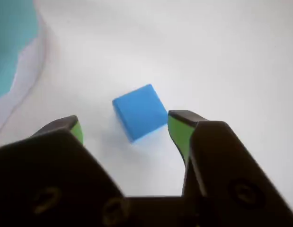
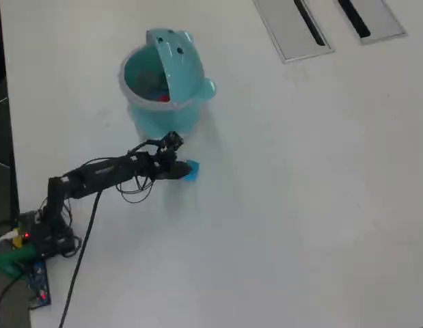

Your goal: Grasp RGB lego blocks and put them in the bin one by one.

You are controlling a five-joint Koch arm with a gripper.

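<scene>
Gripper (image 1: 125,124) jaws stand apart on my wrist view, their green-faced fingertips (image 1: 177,130) spread to either side of the blue block (image 1: 139,112), which sits on the white table (image 1: 222,56) just beyond them. Its near right corner lies close against the right tip; I can't say whether they touch. The left tip is clearly apart from the block.

On my overhead view the gripper (image 2: 178,171) is stretched out low over the table, and the blue block (image 2: 191,171) shows right at its tip, just below the turquoise bin (image 2: 151,115) and a little to the right of the tub's middle. The bin stands upright with its animal-face lid (image 2: 178,58) hinged open on its right side. Inside I see something red (image 2: 162,98) near the wall closest to the block; other colours show in there too, but I can't make them out. Two grey slotted panels (image 2: 293,31) lie well apart from the bin, toward the top right corner.
</scene>
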